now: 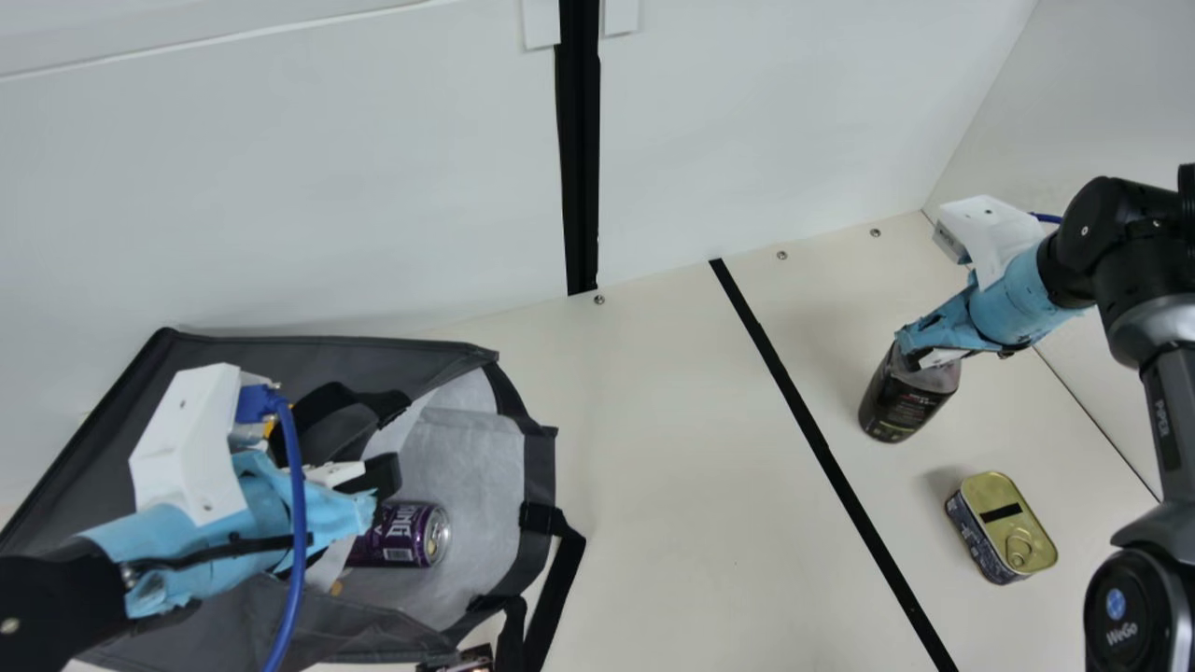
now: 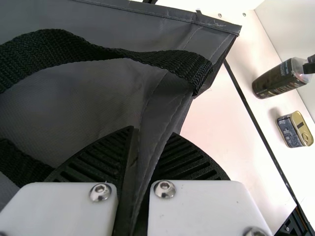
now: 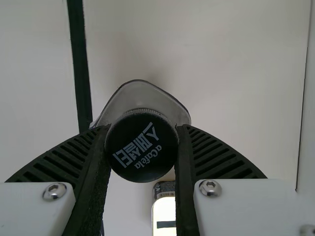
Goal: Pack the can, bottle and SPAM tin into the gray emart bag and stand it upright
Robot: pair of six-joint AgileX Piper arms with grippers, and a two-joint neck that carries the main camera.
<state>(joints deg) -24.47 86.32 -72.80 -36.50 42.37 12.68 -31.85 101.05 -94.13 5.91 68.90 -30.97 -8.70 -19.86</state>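
The gray bag (image 1: 439, 350) lies at the left of the main view, its mouth open to the right, with the purple can (image 1: 403, 535) lying inside. My left gripper (image 1: 373, 485) is at the mouth; in the left wrist view, my left gripper (image 2: 142, 162) is shut on the fabric of the bag (image 2: 98, 93). The dark bottle (image 1: 902, 397) stands slightly tilted at the right, my right gripper (image 1: 920, 350) at its top. From the right wrist, my right gripper (image 3: 141, 147) has its fingers against both sides of the black cap (image 3: 140, 152). The SPAM tin (image 1: 1001, 527) rests nearer the front.
A black tape line (image 1: 822, 448) runs across the table (image 1: 653, 467) between bag and bottle. White walls (image 1: 373, 187) rise at the back. Bag straps (image 1: 551, 588) trail over the table beside the mouth, near a small dark object (image 1: 467, 661) at the front edge.
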